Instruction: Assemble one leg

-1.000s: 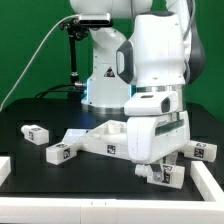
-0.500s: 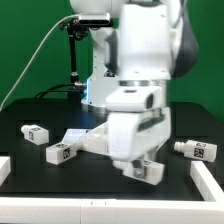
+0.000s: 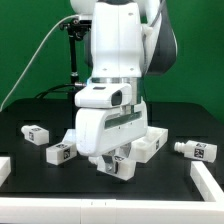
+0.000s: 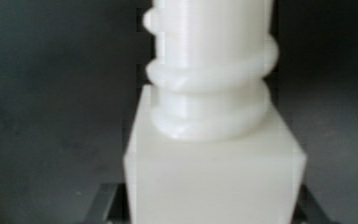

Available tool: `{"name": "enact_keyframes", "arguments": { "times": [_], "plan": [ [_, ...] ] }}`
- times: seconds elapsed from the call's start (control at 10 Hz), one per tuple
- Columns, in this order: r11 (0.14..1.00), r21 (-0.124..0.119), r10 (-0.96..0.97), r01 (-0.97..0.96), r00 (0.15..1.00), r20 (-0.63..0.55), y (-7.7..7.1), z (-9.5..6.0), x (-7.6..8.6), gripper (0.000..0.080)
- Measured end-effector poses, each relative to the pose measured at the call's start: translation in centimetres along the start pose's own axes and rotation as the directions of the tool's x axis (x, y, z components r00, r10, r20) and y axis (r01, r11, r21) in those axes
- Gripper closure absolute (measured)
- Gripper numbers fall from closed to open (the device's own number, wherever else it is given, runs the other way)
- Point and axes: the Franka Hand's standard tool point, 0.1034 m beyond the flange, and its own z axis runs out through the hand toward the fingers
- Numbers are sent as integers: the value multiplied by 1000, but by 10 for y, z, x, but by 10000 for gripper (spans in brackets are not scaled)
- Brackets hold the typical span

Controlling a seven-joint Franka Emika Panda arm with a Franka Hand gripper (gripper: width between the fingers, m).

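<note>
White rounded arm (image 3: 118, 45), joints seemingly dark grey.

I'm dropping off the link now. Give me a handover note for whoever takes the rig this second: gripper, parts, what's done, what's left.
Gripper: shut on the held leg, low over the table, in front of the tabletop, which it partly hides.
Parts: far-left leg and near-left leg lie loose at the exterior view's left, right-side leg at its right.
Done: one leg picked up.
Left: no leg seen fitted to the tabletop; the held one is still being carried left.
</note>
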Motion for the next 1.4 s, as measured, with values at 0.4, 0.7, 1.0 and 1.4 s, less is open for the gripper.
{"name": "enact_keyframes", "arguments": {
  "times": [0.4,0.7,1.0,1.4],
  "plan": [
    [1000,7,-5,5,1000,18,10,-3,-10,538],
    [993,8,-122,122,991,61,58,-1,-74,538],
    [992,8,-130,130,989,68,77,9,-103,537],
    [992,6,-130,130,989,67,78,9,-103,489]
  ]
}}
